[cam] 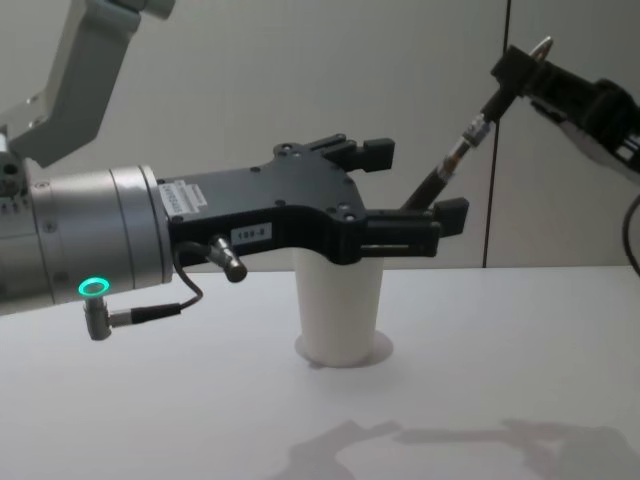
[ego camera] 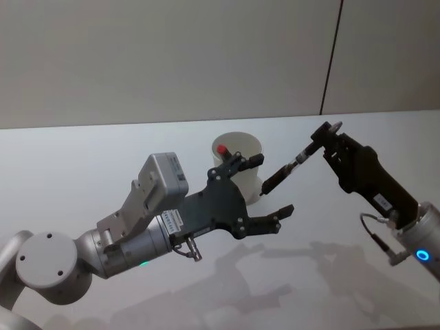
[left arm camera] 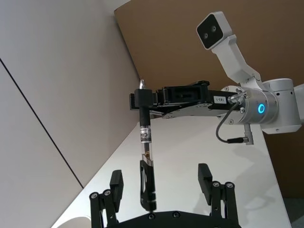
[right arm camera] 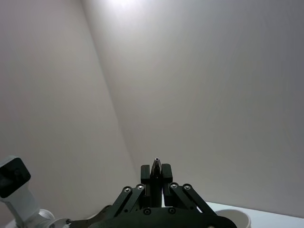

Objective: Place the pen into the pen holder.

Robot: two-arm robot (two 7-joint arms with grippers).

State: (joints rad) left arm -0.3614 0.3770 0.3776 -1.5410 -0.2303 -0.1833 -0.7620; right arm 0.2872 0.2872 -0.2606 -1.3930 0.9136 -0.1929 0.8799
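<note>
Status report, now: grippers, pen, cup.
Right gripper shut on black pen, held tilted above table. Left gripper open beside pen holder. Red-tipped pen already in pen holder.

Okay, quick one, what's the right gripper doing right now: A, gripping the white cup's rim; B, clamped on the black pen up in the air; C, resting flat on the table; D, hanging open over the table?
B: the right gripper is shut on the top end of the black pen, which slants down toward the pen holder, off the table.
</note>
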